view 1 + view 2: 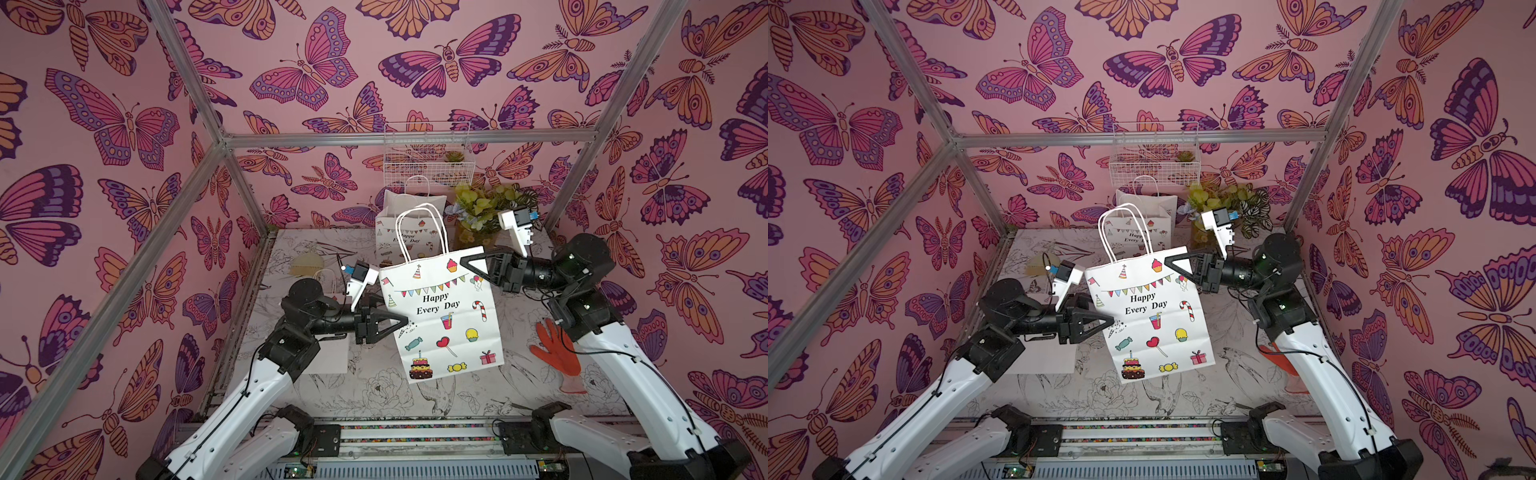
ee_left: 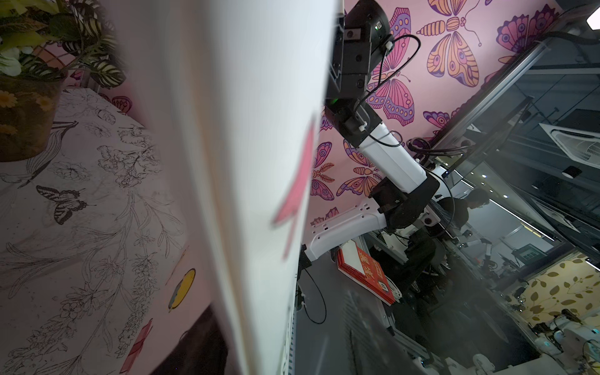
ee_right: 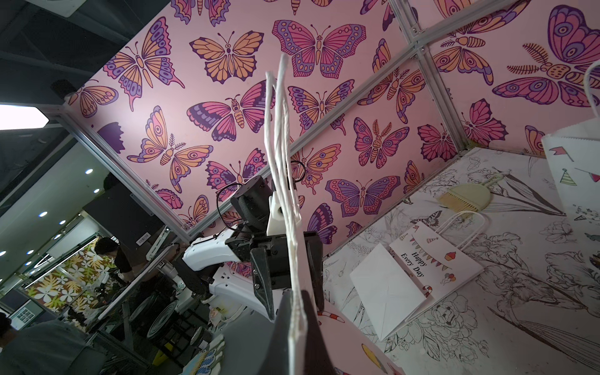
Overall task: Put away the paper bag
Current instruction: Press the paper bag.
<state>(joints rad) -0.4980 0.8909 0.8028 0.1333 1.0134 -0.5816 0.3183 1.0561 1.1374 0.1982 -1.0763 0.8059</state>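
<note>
At the far left of the counter [image 1: 457,395] lies a cream hand brush [image 1: 306,264], and near it a flat bag [image 1: 328,357] rests on its side under the left arm. The left gripper [image 1: 401,323] reaches in level to the left edge of the paper bag [image 1: 440,316], about halfway down its side. In the right wrist view its 2 fingers [image 3: 261,282] stand parted on either side of that edge, with a gap showing, so it is open and straddles the paper rather than clamping it.

The paper bag hangs in the air above the middle of the counter, folded flat and tilted, its printed face toward the camera in both top views and its 2 white handles [image 1: 417,232] pointing up and back. A standing bag [image 1: 390,232] of the same print sits behind it by the back wall, under a wire basket [image 1: 428,158].

The right gripper [image 1: 463,262] is closed on the paper bag's upper right corner, carrying it. Further right are a potted plant [image 1: 482,208] at the back and an orange glove [image 1: 555,353] lying flat beneath the right arm.
</note>
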